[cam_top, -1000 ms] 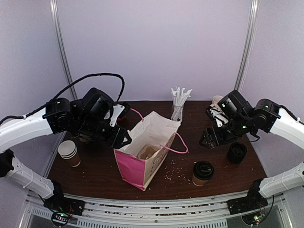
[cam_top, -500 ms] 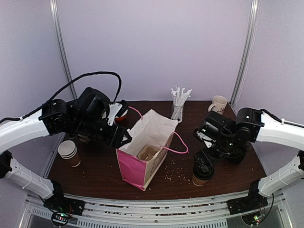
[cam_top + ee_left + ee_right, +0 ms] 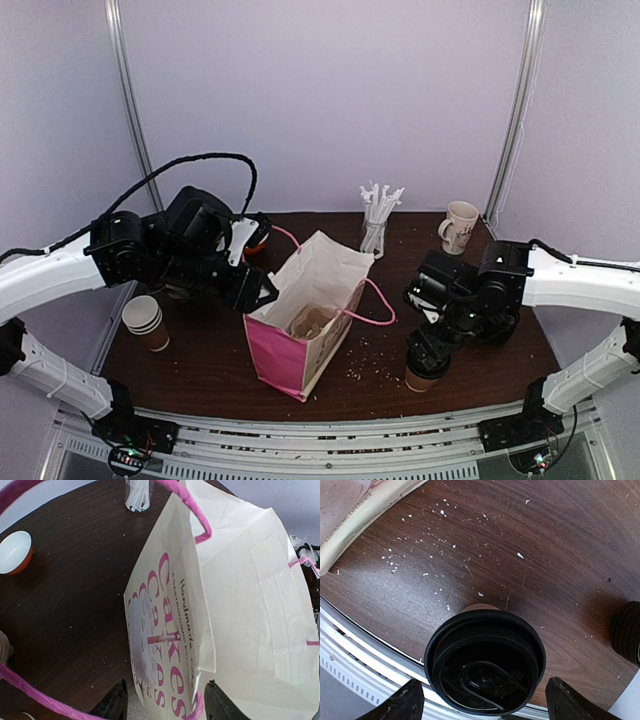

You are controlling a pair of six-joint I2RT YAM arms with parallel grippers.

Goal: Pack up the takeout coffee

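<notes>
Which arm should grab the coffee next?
Right. The right gripper is open and hangs just over the coffee, a finger on each side. The left gripper straddles the bag rim, away from it.

The left arm and right arm had white links and black joints; the left gripper and right gripper were black; 1 black braided cable looped above

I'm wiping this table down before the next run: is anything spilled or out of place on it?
Yes: pale crumbs are scattered over the dark table, between the pink paper bag and the takeout coffee. The coffee itself stands upright with its lid on, and no liquid shows around it.
</notes>
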